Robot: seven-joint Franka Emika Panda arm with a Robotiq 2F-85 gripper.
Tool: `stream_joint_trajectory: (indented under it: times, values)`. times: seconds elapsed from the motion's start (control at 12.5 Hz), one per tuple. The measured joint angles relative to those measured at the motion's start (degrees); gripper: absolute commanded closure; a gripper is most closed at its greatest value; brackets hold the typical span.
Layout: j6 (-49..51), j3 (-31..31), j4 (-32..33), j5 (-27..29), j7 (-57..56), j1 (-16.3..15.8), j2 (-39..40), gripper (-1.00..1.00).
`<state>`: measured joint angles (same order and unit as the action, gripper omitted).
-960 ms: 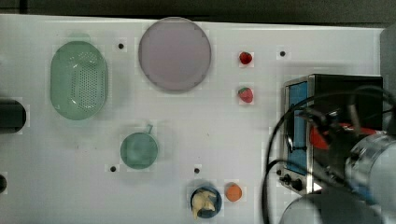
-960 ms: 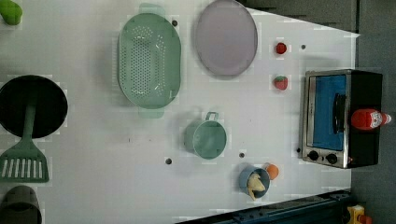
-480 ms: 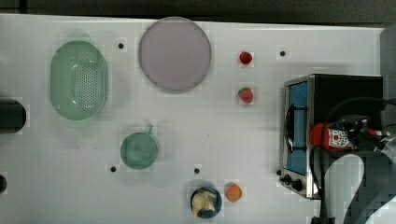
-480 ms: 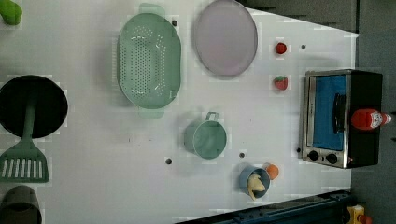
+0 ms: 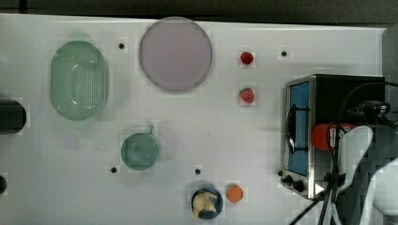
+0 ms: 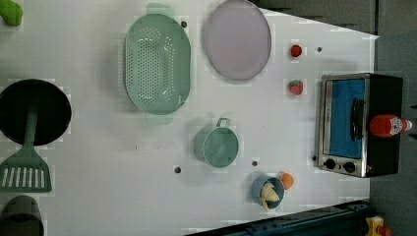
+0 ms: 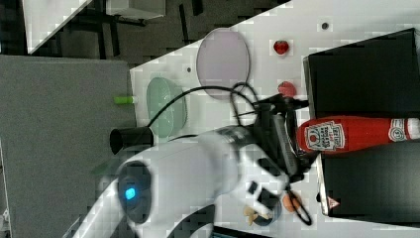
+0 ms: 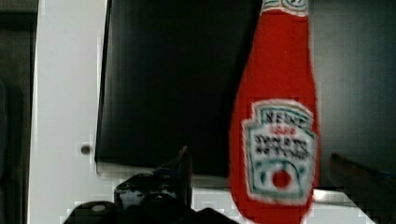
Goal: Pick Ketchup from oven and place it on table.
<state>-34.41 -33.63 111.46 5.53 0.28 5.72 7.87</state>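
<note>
The ketchup (image 7: 346,135), a red bottle with a white cap, lies on its side on the black top of the oven (image 7: 361,74). My gripper (image 7: 293,141) is open, one finger on each side of the bottle's lower body. In the wrist view the ketchup (image 8: 278,130) fills the space between the dark fingers (image 8: 180,168), with a gap showing on both sides. In the top view the arm's white body hides part of the ketchup (image 5: 323,136) on the oven (image 5: 338,89). The left view has the ketchup (image 6: 388,126) on the oven (image 6: 344,123), at the left view's right edge of the table (image 6: 98,162).
On the white table (image 5: 211,140) lie a pink plate (image 5: 175,54), a green colander (image 5: 79,79), a green cup (image 5: 139,151), two strawberries (image 5: 247,58) (image 5: 247,95), a blue bowl (image 5: 206,203) and an orange ball (image 5: 234,193). Black cables (image 5: 335,154) hang over the oven's top.
In the top view the arm has shifted across the oven's top and now uncovers the bottle's red body. The ketchup has stayed where it lay. The jaws remain open.
</note>
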Motion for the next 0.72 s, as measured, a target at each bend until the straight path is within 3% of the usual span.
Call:
stream_joint_trajectory:
  times: [0.32,0.72]
  values:
    - [-0.2,-1.8,-0.2,2.3,0.5,0.6,7.4,-1.00]
    - [0.2,-1.9,0.1,4.7,0.6,0.6,9.8,-0.93]
